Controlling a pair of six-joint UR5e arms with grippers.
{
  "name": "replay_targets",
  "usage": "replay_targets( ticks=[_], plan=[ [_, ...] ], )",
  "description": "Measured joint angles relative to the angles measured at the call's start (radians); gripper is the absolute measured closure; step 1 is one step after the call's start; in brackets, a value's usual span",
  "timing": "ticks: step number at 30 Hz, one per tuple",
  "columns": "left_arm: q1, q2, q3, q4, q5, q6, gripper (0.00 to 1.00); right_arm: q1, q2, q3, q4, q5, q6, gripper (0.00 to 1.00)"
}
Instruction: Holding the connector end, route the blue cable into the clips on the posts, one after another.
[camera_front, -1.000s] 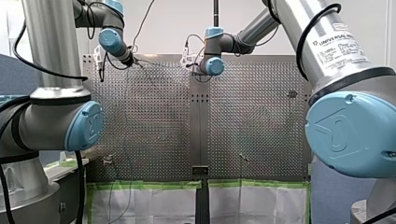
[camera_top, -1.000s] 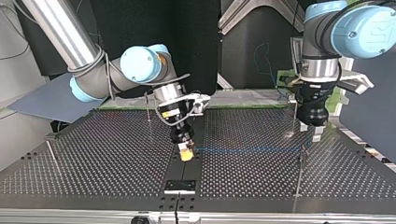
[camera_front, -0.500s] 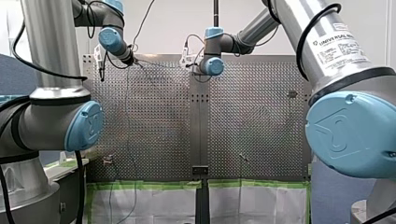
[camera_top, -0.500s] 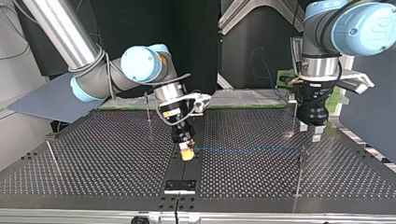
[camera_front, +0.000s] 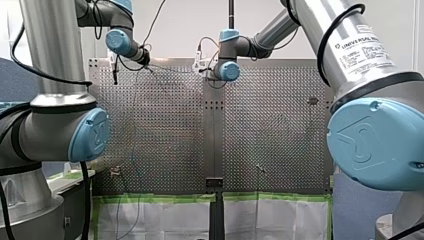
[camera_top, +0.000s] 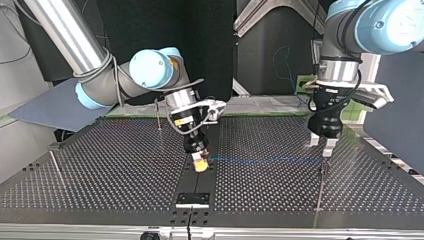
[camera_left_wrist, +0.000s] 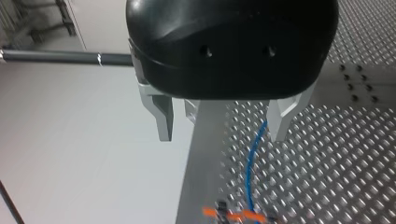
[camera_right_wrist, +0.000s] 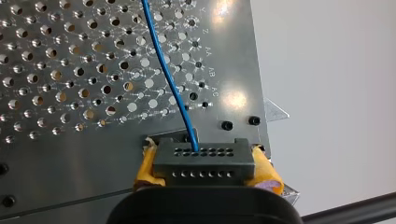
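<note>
Right tool (camera_top: 200, 165) grips the half-hidden connector (camera_right_wrist: 204, 162); left tool (camera_left_wrist: 223, 121) gapes wide, blue cable (camera_left_wrist: 249, 172) blurred ahead.

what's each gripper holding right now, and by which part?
Right gripper holds the blue cable by its grey connector block, clamped between the yellow pads. Left gripper holds nothing: jaws open, cable ahead of them.

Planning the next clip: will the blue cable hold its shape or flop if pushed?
Probably floppy: the blue cable is thin and curves leaving the connector. It looks straight only because my right gripper seems to pull it taut, so a push would likely deflect it easily.
</note>
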Motion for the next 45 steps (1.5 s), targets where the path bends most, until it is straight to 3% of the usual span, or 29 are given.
replay_targets(
  ticks=[7, 11, 21, 29, 40, 45],
  plan=[
    [-0.018, -0.012, 0.015, 0.018, 0.06, -0.007, 0.0, -0.004, 0.001, 0.0, 0.0, 0.0, 0.0, 1.0],
    [-0.042, -0.036, 0.048, 0.013, 0.062, -0.006, 0.0, -0.004, 0.001, 0.0, -0.002, 0.0, 0.002, 1.0],
    [-0.131, -0.116, 0.099, -0.013, -0.019, 0.041, 0.0, -0.006, 0.002, 0.0, -0.003, 0.0, 0.003, 1.0],
    [-0.199, -0.093, 0.1, 0.019, -0.088, 0.041, 0.0, -0.01, 0.003, 0.0, -0.002, -0.001, 0.002, 1.0],
    [-0.208, -0.111, 0.1, 0.021, -0.177, 0.044, 0.0, -0.017, 0.005, 0.0, -0.001, -0.001, 0.002, 1.0],
    [-0.208, -0.115, 0.1, 0.022, -0.189, 0.046, 0.0, -0.026, 0.005, 0.0, -0.001, -0.002, 0.003, 1.0]
  ],
)
